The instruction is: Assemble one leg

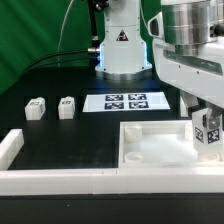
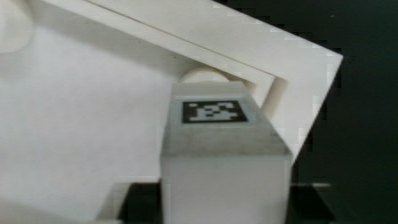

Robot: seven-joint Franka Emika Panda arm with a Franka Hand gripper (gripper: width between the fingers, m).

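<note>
My gripper [image 1: 207, 118] is shut on a leg [image 1: 208, 136], a small white block with a black-and-white tag, and holds it upright over the near right corner of the large white tray-like part [image 1: 150, 150]. In the wrist view the leg [image 2: 222, 150] fills the middle, tag facing the camera, its far end at a round corner socket [image 2: 217, 76] of the tray [image 2: 89, 110]. The dark fingertips [image 2: 139, 203] show on both sides of the leg.
Two more legs [image 1: 36, 107] [image 1: 67, 106] lie on the black table at the exterior view's left. The marker board [image 1: 127, 101] lies behind the tray. A white L-shaped rail [image 1: 60, 178] runs along the front. The arm's base [image 1: 122, 45] is at the back.
</note>
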